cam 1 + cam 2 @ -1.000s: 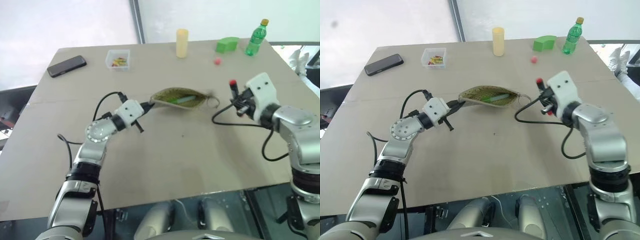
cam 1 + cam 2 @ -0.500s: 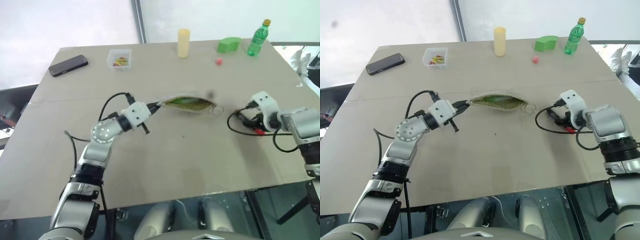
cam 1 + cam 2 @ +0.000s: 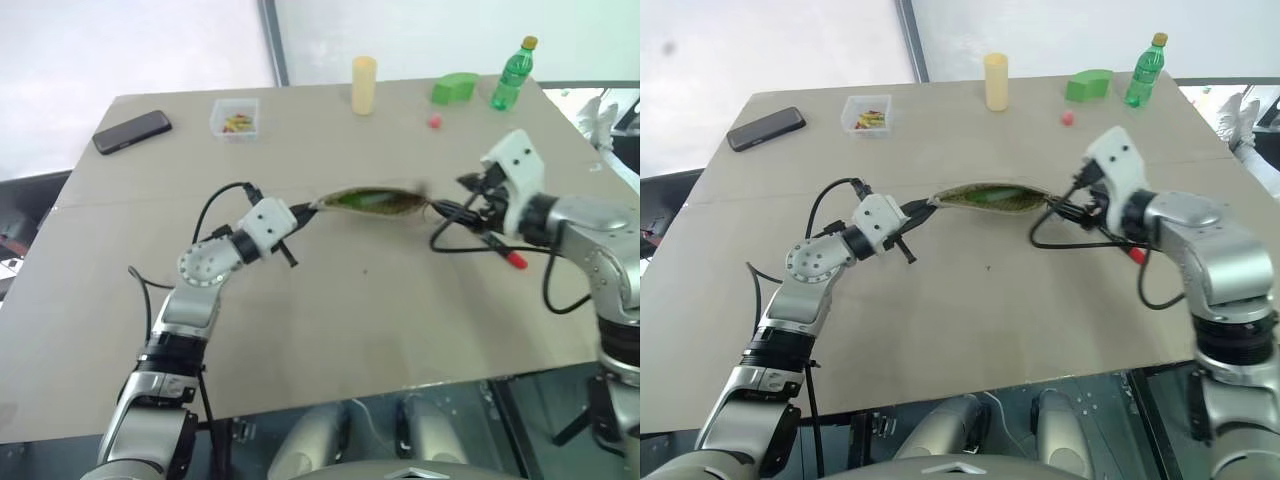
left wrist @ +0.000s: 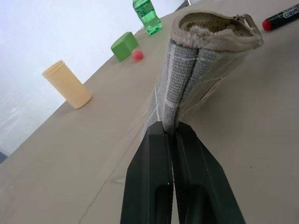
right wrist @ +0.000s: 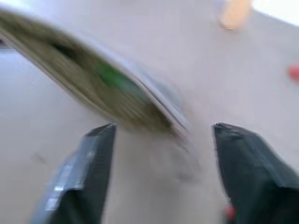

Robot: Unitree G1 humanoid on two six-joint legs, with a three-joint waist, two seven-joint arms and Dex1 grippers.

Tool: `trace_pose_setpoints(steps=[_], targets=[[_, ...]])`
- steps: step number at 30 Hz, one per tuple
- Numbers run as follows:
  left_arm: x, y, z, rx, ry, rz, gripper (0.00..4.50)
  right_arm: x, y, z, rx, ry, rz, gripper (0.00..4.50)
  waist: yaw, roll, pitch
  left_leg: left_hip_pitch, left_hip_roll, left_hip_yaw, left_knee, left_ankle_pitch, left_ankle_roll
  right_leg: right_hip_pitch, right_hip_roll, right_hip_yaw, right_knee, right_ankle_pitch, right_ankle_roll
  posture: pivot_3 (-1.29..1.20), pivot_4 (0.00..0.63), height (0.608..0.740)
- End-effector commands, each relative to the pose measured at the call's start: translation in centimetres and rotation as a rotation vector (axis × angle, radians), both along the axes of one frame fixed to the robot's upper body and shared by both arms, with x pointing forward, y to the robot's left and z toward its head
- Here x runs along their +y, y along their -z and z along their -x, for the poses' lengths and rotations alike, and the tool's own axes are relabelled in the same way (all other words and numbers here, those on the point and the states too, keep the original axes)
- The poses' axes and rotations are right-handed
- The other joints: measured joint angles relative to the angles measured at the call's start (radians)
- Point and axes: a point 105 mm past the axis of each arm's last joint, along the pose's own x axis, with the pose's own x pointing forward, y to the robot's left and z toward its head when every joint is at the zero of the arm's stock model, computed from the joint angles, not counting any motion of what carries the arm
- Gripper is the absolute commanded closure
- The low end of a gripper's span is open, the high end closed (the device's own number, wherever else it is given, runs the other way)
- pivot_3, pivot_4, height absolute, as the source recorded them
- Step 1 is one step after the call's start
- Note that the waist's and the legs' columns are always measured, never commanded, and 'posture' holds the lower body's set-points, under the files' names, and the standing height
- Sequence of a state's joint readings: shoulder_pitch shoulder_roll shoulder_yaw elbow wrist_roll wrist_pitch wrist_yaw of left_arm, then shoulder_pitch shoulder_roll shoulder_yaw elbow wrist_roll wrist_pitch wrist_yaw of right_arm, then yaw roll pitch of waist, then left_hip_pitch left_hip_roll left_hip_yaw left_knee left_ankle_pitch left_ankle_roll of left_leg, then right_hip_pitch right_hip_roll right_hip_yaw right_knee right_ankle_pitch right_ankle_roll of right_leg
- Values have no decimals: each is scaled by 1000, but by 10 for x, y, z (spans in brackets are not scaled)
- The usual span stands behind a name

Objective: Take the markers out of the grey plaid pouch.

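pouch [image 3: 987, 196] mid-counter, long axis 9–3, mouth up, green marker [image 3: 992, 196] inside | left hand [image 4: 169, 135] clamped on its 9 end | right hand [image 5: 159, 140] open at its 3 end, nearer | red-ended marker [image 3: 505, 254] on counter

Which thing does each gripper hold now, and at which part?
The left gripper pinches the grey plaid pouch at its closed end. The right gripper is open and holds nothing.
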State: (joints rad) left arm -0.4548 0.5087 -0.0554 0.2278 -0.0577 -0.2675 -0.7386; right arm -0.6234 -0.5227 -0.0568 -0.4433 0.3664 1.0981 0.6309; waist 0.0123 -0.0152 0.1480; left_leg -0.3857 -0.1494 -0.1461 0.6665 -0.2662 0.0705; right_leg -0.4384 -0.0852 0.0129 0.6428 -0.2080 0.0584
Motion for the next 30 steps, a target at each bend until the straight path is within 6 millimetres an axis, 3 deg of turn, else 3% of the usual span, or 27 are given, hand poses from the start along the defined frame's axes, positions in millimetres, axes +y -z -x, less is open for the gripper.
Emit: trace_pose_setpoints(steps=[1,4,13,17,19,23,30], targets=[[-2,-20,1,-56,28,31,4500,17,-6,0,-25,-2,-37,2994,5,0,0,0,0,0,0,0,0,0,0,0,0,0,0,0,150,740],[-4,-23,0,-57,40,38,4500,28,6,-8,6,4,-59,4461,3,0,0,0,-2,0,1,0,0,0,-1,-1,0,0,0,0,150,740],[-12,-25,11,-56,110,49,4500,52,42,-33,1,20,18,4461,-9,0,0,1,-1,0,0,0,0,0,0,0,0,1,0,0,150,740],[-14,-28,13,-48,116,54,4500,66,49,-35,-95,-23,115,3234,-19,0,0,1,-1,0,0,0,0,0,0,0,0,1,0,0,150,740],[-16,-31,14,-45,118,53,4500,70,48,-41,-192,-6,192,2245,-24,0,0,1,-2,0,0,0,0,0,0,0,0,1,0,0,150,740],[-22,-34,17,-25,131,62,4500,82,56,-48,-383,-71,401,2245,-27,0,0,2,-2,1,0,0,0,-1,0,-1,0,1,0,0,150,740],[-36,-33,25,3,217,54,4500,94,73,-71,-551,-93,637,2245,-28,0,0,2,-1,1,0,0,0,-1,2,-1,0,1,0,0,150,740]])
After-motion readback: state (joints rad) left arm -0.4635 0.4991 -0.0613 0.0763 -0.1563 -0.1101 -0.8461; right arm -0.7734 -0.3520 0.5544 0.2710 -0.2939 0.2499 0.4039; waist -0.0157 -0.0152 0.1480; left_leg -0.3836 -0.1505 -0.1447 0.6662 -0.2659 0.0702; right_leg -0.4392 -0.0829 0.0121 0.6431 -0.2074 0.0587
